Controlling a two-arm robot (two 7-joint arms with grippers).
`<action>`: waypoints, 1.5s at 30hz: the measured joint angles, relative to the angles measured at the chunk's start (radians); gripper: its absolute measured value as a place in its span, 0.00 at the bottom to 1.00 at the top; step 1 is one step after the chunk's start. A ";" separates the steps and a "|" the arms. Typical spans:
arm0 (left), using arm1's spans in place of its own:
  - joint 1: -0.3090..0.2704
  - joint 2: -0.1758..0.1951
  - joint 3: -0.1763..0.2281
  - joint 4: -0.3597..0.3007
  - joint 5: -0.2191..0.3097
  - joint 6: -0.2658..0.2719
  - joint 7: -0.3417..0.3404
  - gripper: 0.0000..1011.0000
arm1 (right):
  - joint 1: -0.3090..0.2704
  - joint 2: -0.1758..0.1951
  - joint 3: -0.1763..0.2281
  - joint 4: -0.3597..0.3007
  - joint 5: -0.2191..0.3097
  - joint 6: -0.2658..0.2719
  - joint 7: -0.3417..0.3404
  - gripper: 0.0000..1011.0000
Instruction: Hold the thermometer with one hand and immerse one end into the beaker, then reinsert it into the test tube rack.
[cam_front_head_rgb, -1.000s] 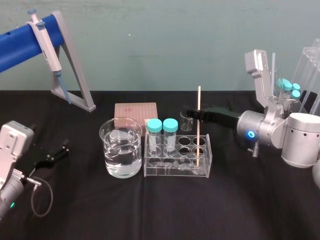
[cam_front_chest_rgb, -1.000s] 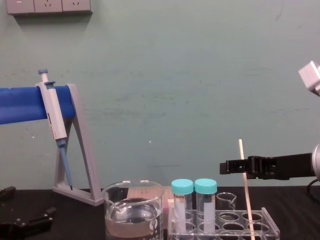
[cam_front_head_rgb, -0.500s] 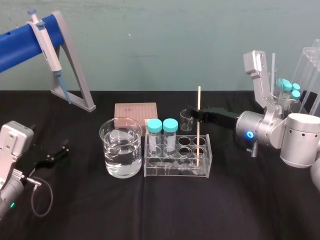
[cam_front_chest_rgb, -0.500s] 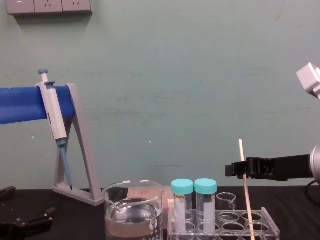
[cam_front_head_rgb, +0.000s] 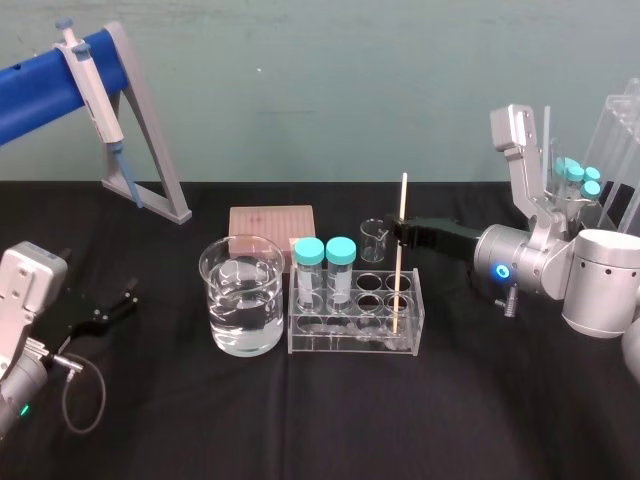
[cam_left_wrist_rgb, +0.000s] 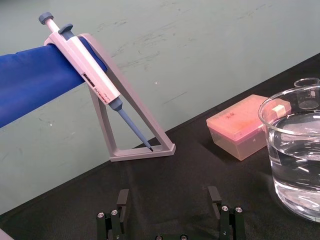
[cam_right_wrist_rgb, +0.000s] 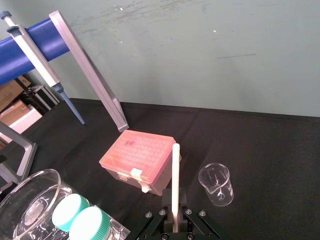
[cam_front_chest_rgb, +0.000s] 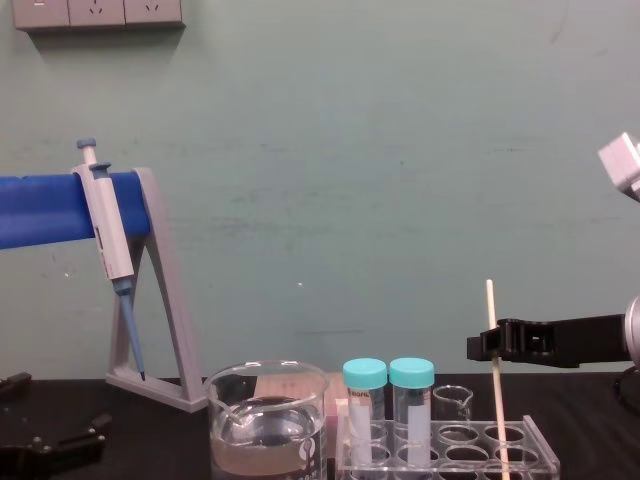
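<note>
The thermometer (cam_front_head_rgb: 400, 270), a thin cream-white rod, stands nearly upright in a right-hand hole of the clear test tube rack (cam_front_head_rgb: 355, 340). My right gripper (cam_front_head_rgb: 402, 232) reaches in from the right and is shut on the rod just above its middle. In the right wrist view both fingers (cam_right_wrist_rgb: 164, 221) press against the thermometer (cam_right_wrist_rgb: 175, 185). From the chest, the gripper (cam_front_chest_rgb: 490, 346) crosses the thermometer (cam_front_chest_rgb: 492, 310) above the rack. The large beaker (cam_front_head_rgb: 241, 310) of clear liquid stands just left of the rack. My left gripper (cam_left_wrist_rgb: 168, 200) rests open on the cloth at the far left.
Two teal-capped tubes (cam_front_head_rgb: 325, 265) stand in the rack's left holes. A tiny glass beaker (cam_front_head_rgb: 373, 240) and a pink tip box (cam_front_head_rgb: 271, 222) sit behind the rack. A pipette (cam_front_head_rgb: 90, 85) hangs on a blue-and-grey stand at back left. More tubes (cam_front_head_rgb: 580, 175) stand at far right.
My right gripper's fingers have closed onto the thermometer. The rod has shifted slightly right and stands straighter. The left arm has not moved.
</note>
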 joint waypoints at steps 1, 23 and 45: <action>0.000 0.000 0.000 0.000 0.000 0.000 0.000 0.99 | 0.000 0.000 0.001 0.000 0.000 0.000 0.002 0.05; 0.000 0.000 0.000 0.000 0.000 0.000 0.000 0.99 | -0.071 0.091 0.012 -0.261 -0.077 -0.120 0.018 0.05; 0.000 0.000 0.000 0.000 0.000 0.000 0.000 0.99 | -0.093 0.088 0.028 -0.510 -0.140 -0.228 0.052 0.05</action>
